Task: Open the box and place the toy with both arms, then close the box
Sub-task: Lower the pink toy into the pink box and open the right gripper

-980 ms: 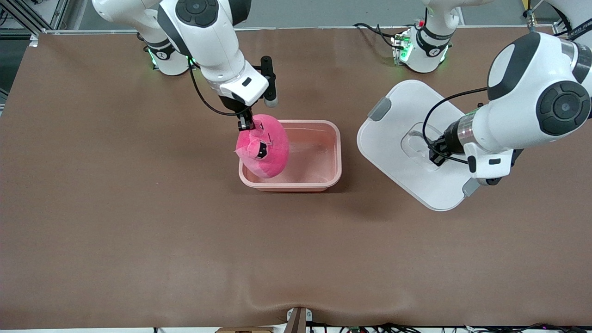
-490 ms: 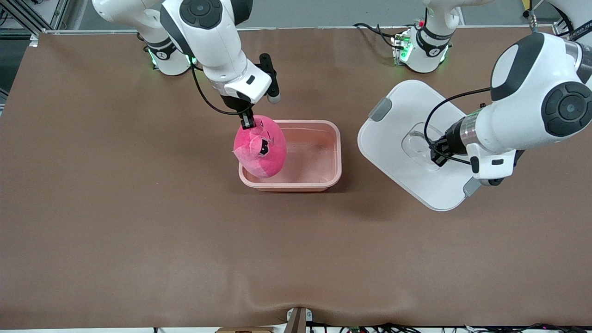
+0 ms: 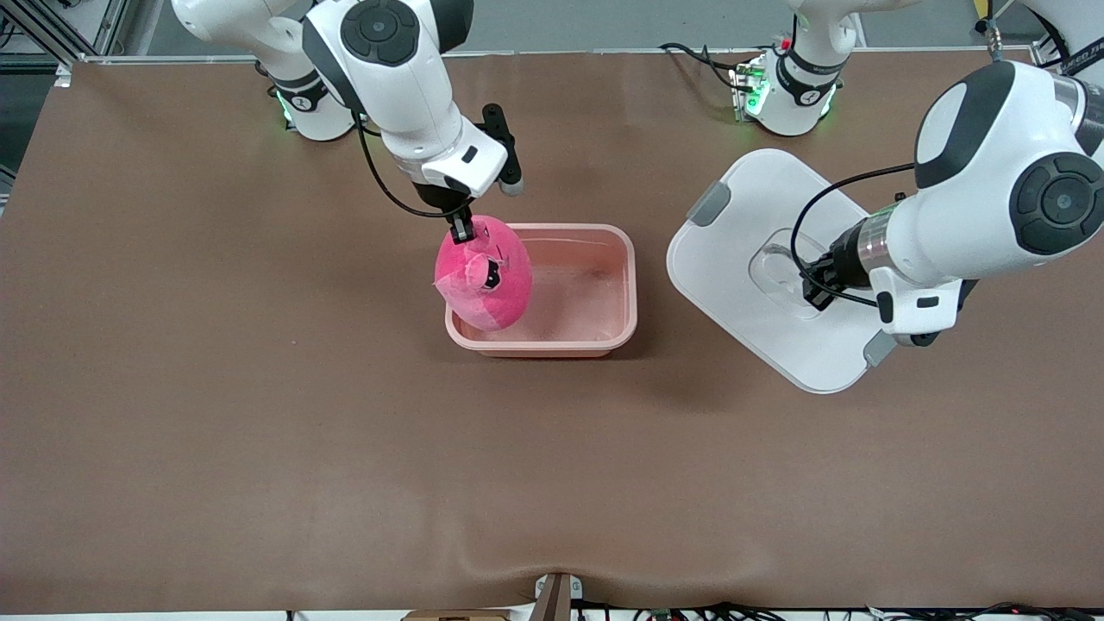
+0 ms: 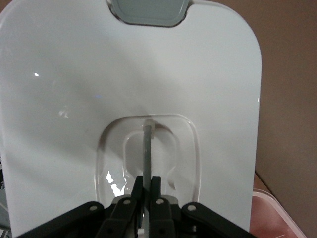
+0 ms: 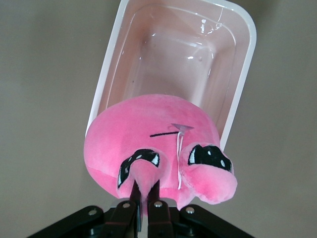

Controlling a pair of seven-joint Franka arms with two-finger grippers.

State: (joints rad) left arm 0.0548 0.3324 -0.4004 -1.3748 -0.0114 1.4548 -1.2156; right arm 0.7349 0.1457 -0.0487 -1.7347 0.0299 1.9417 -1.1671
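R tool (image 3: 461, 231) grips toy (image 3: 483, 274) over box (image 3: 604, 336); L tool (image 3: 815, 293) prob. holds lid (image 3: 742, 216).

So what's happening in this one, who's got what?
The right gripper is shut on the pink toy, holding it by a small flap over the open box, at the end toward the right arm. The left gripper is shut on the handle of the white lid, which is off the box and over the table toward the left arm's end. The toy is not yet released, and the box is still uncovered.
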